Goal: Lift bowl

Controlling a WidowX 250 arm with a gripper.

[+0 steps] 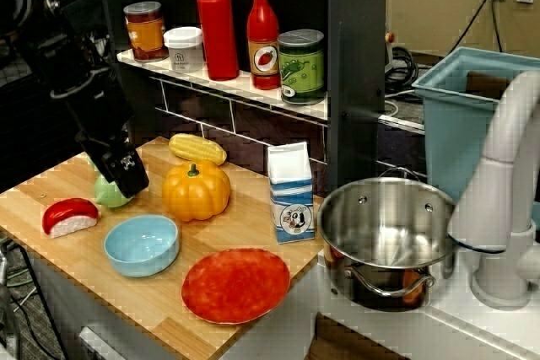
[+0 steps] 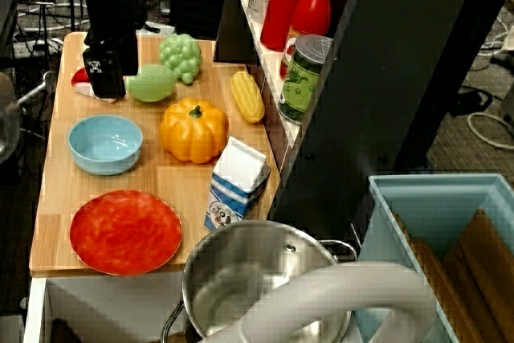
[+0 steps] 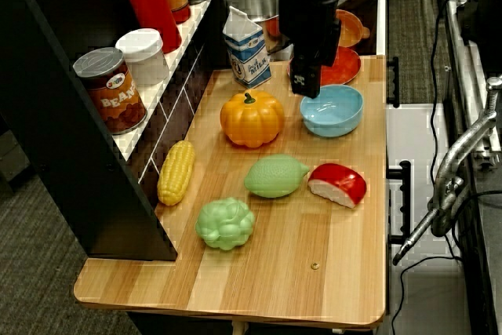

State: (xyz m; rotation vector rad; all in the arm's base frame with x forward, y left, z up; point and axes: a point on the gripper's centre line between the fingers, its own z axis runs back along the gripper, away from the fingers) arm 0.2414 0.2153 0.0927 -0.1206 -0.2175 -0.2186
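The light-blue bowl (image 1: 142, 244) sits upright and empty on the wooden counter, in front of the orange pumpkin (image 1: 196, 191). It also shows in the overhead view (image 2: 105, 143) and the far-end view (image 3: 332, 110). My black gripper (image 1: 128, 176) hangs above the counter, behind and to the left of the bowl, near the green lemon (image 1: 110, 193). It does not touch the bowl. In the other views the gripper (image 2: 105, 82) (image 3: 306, 84) shows no gap between its fingers and holds nothing.
A red-orange plate (image 1: 235, 284) lies right of the bowl. A red-and-white wedge (image 1: 70, 215), a corn cob (image 1: 197, 148), green grapes (image 2: 180, 56) and a milk carton (image 1: 291, 196) stand around. A steel pot (image 1: 386, 225) sits in the sink. A shelf of bottles and cans (image 1: 253, 82) runs behind.
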